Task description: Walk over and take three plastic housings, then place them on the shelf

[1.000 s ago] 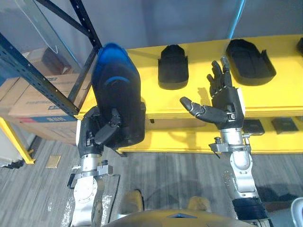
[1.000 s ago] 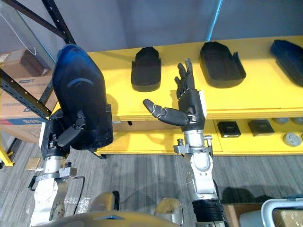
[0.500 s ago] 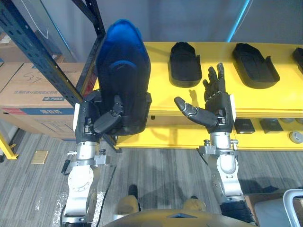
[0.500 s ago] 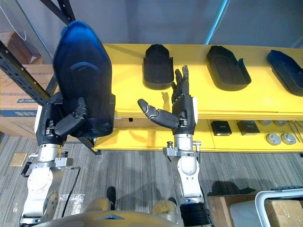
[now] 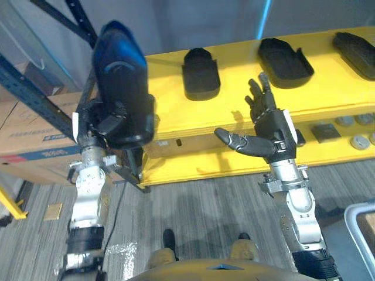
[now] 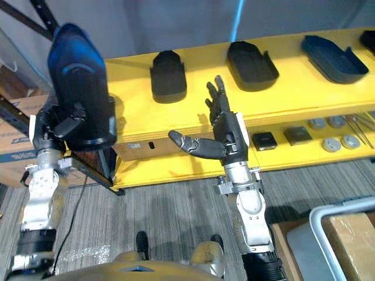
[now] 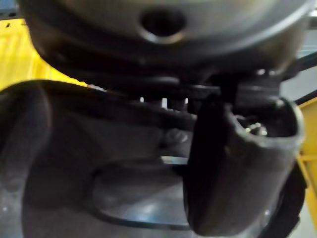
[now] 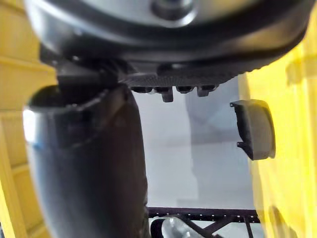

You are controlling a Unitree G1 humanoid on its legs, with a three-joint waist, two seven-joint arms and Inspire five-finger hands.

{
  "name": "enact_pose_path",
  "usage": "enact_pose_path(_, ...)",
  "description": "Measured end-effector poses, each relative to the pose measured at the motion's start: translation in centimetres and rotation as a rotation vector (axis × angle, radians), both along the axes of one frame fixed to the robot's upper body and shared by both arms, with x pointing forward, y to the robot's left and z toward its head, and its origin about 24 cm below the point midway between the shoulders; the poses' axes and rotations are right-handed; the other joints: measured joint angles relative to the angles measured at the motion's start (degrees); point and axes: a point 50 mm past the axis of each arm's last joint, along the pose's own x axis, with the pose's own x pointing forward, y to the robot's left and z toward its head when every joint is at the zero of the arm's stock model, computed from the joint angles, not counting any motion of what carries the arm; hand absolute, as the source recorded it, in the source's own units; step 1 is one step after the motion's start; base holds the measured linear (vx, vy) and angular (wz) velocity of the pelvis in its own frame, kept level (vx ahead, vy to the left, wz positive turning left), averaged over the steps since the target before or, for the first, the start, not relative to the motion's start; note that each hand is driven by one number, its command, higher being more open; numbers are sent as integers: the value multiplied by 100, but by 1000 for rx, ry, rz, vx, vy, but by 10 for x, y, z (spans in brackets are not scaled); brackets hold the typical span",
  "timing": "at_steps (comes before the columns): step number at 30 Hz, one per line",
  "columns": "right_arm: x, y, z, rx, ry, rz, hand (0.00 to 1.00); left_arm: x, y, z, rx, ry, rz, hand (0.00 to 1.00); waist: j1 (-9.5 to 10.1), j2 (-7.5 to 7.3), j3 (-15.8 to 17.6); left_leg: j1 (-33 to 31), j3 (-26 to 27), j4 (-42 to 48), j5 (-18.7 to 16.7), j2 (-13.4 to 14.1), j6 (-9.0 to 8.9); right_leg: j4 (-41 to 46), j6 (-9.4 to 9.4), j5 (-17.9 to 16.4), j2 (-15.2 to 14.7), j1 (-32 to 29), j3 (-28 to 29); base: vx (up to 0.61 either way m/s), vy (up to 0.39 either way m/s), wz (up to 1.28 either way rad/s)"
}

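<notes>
Held housing (image 5: 120, 73): blue-black, upright, with the left robot hand (image 5: 104, 124) curled round its lower half, raised just beside the blue shelf frame (image 5: 35, 96).

Right robot hand (image 5: 274, 127): spread wide, empty, thumb out, over the front edge of the yellow table (image 5: 234, 99).

Nearest loose housing (image 5: 201, 75) lies on the table, beyond those fingertips and a little to their left. Far housing (image 5: 285, 57) lies further right.

Judgement: 1 of 3 in hand. Set the held housing down on the yellow table with your left hand, then open that hand; keep the right one empty. Until then, hold your left grip vertical so the held housing does not clip the frame.
</notes>
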Motion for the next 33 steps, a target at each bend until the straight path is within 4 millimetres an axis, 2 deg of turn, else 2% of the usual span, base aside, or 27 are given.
enact_pose_path(6, -3, 23, -12, 26, 102, 202, 100, 31, 27, 20, -108, -10, 74, 0, -223, 182, 195, -80, 213, 0, 52, -51, 31, 390, 65, -68, -33, -410, 289, -24, -11, -16)
enact_pose_path(9, -8, 34, -18, 26, 135, 273, 100, 41, 28, 35, -139, -50, 48, 0, -250, 203, 276, -79, 296, 16, 58, -80, 37, 647, 64, -185, -60, -568, 391, 0, -30, -9)
enact_pose_path(13, -19, 52, -5, 23, 87, 377, 100, 53, 26, 53, -218, -106, 11, 0, -347, 225, 375, -77, 394, 23, 62, -105, 40, 875, 58, -313, -93, -678, 433, 4, -12, 0)
enact_pose_path(16, -25, 62, 7, 36, 36, 433, 100, 57, 22, 49, -293, -75, 2, 0, -365, 230, 410, -73, 555, 81, 62, -104, 42, 966, 51, -361, -101, -731, 480, 19, -23, -7)
enact_pose_path(20, -26, 70, 17, 40, -10, 473, 100, 60, 18, 48, -311, -46, 29, 0, -367, 243, 644, -148, 643, 137, 51, -100, 55, 1089, 44, -419, -111, -841, 506, -21, -16, 0)
enact_pose_path(24, -28, 75, 16, 39, 5, 487, 100, 61, 22, 55, -341, -68, 59, 0, -317, 241, 861, -422, 649, 296, 23, -92, 80, 1246, 32, -450, -129, -1088, 509, -33, -33, 10)
enact_pose_path(27, -27, 75, 15, 40, 12, 474, 100, 61, 28, 68, -324, -101, 71, 0, -244, 239, 982, -524, 649, 340, 24, -81, 78, 1305, 31, -449, -129, -1182, 505, -5, -29, 5)
enact_pose_path(33, -28, 78, 14, 50, 21, 470, 100, 58, 38, 77, -294, -112, 96, 0, -183, 234, 1019, -649, 646, 428, 23, -79, 79, 1298, 31, -450, -170, -1183, 410, 22, -15, 11)
